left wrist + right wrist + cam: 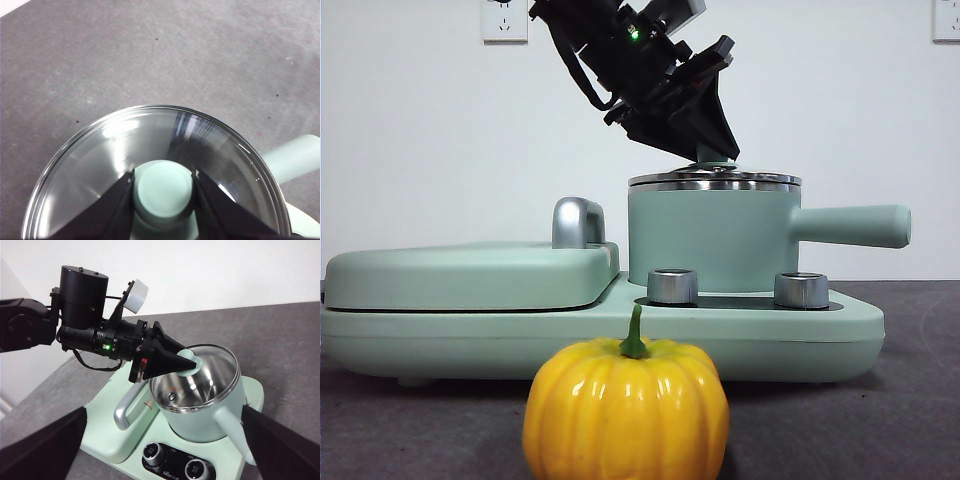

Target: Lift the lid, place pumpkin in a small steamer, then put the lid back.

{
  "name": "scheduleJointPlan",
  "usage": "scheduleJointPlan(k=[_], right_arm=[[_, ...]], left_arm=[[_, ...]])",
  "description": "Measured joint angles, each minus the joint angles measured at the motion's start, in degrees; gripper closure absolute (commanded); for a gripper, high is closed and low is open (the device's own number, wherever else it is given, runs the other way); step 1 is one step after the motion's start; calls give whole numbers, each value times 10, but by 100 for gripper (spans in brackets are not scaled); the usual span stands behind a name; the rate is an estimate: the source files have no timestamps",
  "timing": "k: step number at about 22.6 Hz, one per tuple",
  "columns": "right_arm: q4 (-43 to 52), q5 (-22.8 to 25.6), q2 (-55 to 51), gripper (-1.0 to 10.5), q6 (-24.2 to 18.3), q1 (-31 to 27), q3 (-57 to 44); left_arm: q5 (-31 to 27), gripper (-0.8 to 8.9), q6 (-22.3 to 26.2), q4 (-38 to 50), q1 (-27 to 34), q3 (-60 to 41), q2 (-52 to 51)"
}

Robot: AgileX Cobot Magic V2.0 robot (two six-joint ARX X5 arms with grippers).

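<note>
The small steamer [710, 240] stands on the mint-green cooker base, its long handle [850, 225] pointing right. The glass lid [715, 181] sits on its steel rim. My left gripper [715, 150] comes down at a slant from the upper left and is shut on the lid's green knob [164, 187], one jaw on each side. The right wrist view shows the same grip on the lid [210, 365] over the steamer [200, 420]. The pumpkin [625, 410] sits on the table in front of the base. My right gripper [164, 412] is open and empty, hovering on the dial side of the cooker.
The flat griddle cover [470, 275] with its chrome handle [577, 222] fills the left half of the base. Two steel dials [672, 286] [801, 290] sit below the steamer. Grey table surface [150, 50] lies around; a white wall stands behind.
</note>
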Motion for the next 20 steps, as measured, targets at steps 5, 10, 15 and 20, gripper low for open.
scheduleJointPlan(k=[5,10,15,20], right_arm=[[-14,-20,17,461,12,1,15],[-64,-19,91,461,16,43,82],[-89,28,172,461,34,156,97],[-89,120,251,461,69,287,97]], left_arm=[[-1,757,-4,-18,1,6,-6],[-2,757,-6,-34,25,6,-63],[-1,762,-6,-75,68,10,-113],[-2,798,-7,-119,126,10,-132]])
